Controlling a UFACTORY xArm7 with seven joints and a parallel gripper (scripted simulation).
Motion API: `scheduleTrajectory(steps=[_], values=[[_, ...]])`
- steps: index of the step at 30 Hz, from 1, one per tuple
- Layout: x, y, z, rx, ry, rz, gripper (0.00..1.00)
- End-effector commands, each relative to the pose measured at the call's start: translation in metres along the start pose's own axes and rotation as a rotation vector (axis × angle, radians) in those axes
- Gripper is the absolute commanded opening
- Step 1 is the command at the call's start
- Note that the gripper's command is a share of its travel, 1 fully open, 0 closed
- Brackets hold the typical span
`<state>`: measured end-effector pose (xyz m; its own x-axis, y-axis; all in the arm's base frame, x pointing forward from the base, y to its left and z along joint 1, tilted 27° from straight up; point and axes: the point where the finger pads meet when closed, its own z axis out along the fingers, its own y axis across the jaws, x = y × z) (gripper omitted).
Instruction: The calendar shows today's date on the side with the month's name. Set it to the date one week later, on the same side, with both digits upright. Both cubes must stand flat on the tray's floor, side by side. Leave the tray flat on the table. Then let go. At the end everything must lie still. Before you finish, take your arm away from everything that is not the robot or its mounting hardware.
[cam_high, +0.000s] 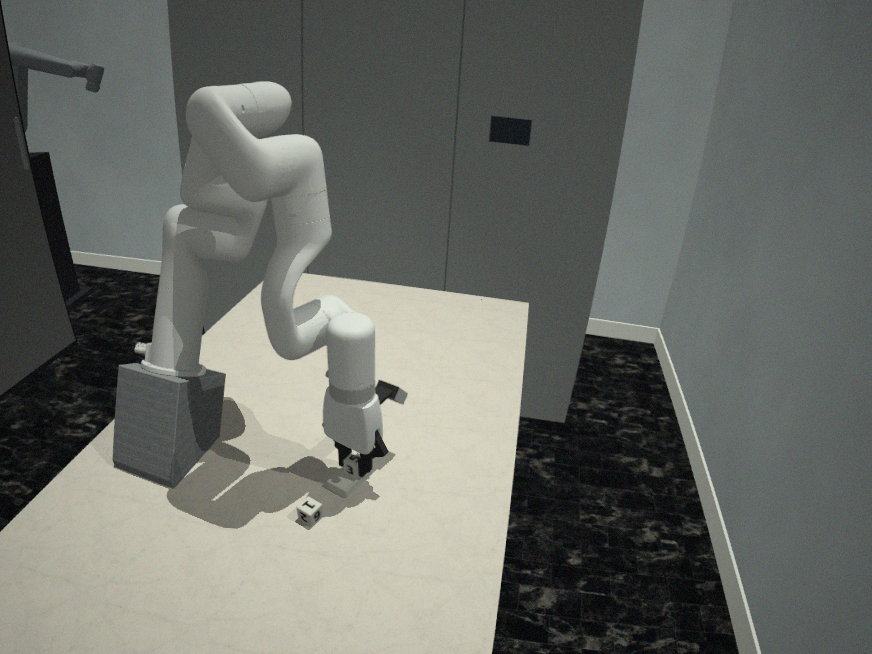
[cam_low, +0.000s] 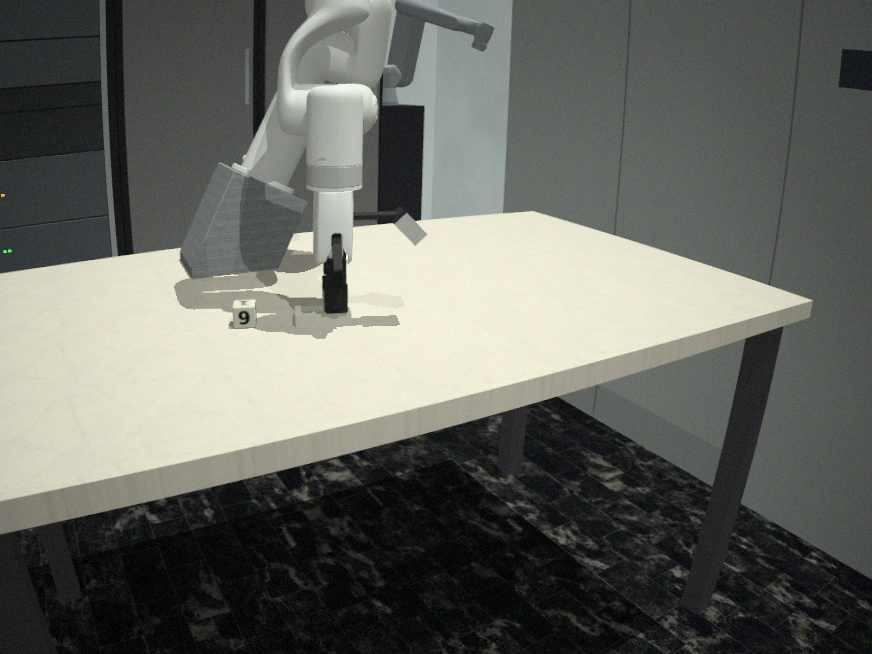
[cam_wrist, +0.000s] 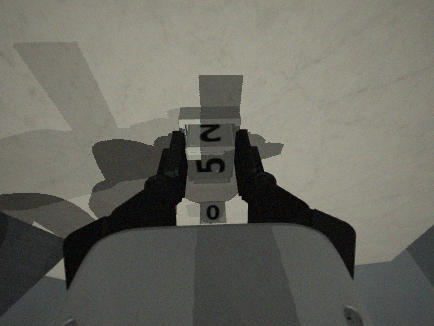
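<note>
My gripper (cam_high: 357, 466) (cam_low: 335, 310) (cam_wrist: 210, 145) points down over the tray, barely open, with its fingers close on both sides of a white cube (cam_high: 350, 470) (cam_wrist: 197, 175). This cube has a 5 on top, a 3 on one side and a 2 on another; it appears to stand flat in the tray (cam_high: 340, 487) (cam_low: 304, 318) (cam_wrist: 189, 114). The second cube (cam_high: 308, 511) (cam_low: 244, 313) lies on the table off the tray's end, 1 on top, 9 and 2 on its sides. A light face with a 0 (cam_wrist: 213, 212) shows low in the wrist view, apparently this cube's.
The arm's grey base block (cam_high: 147, 429) (cam_low: 235, 225) stands to the left of the gripper in the top view. A black bar with a grey plate (cam_high: 400, 395) (cam_low: 410, 228) sticks out beside the gripper. Arm shadows fall across the tray. The month's name is not visible.
</note>
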<state>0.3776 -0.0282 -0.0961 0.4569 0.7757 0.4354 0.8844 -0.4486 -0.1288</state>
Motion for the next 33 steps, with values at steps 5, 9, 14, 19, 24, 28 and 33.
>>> scheduleTrajectory(steps=[5,9,14,19,24,28,33], values=[[0.0,0.001,-0.001,-0.003,-0.001,0.0,0.49],[0.0,0.001,-0.001,-0.003,-0.001,0.0,0.49],[0.0,0.001,-0.001,-0.003,-0.001,0.0,0.49],[0.0,0.001,-0.006,-0.003,-0.001,0.0,0.49],[0.0,0.001,-0.024,-0.003,-0.001,0.0,0.49],[0.0,0.001,-0.035,-0.003,-0.001,0.0,0.49],[0.0,0.001,-0.063,-0.003,-0.001,0.0,0.49]])
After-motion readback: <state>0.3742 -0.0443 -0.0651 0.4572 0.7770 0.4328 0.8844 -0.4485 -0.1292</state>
